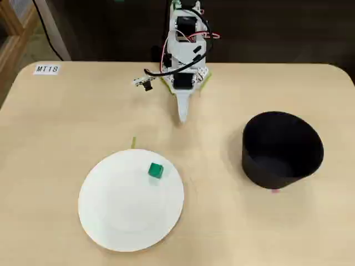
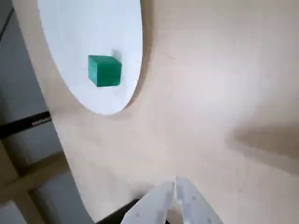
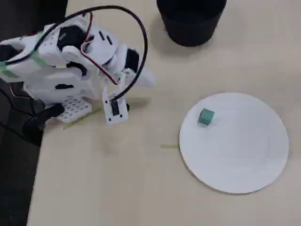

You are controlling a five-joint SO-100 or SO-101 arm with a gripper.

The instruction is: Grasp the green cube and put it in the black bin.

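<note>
A tiny green cube [image 1: 156, 170] rests on the white plate [image 1: 119, 210], near the plate's edge closest to the arm; it also shows in the wrist view [image 2: 104, 70] and the other fixed view [image 3: 206, 117]. The round black bin [image 1: 282, 149] stands on the table to the right, its top visible in the other fixed view [image 3: 190, 21]. My white gripper [image 1: 182, 115] is folded back near the arm's base, far from the cube and the bin. Its fingers [image 2: 159, 205] meet at the tips, shut and with nothing between them, in the wrist view [image 2: 174, 185].
A thin yellow-green tape strip [image 1: 133, 143] lies on the table just beyond the plate. A white label [image 1: 46, 69] sits at the far left corner. The arm's base [image 3: 51, 84] with looping cables stands at the table's back edge.
</note>
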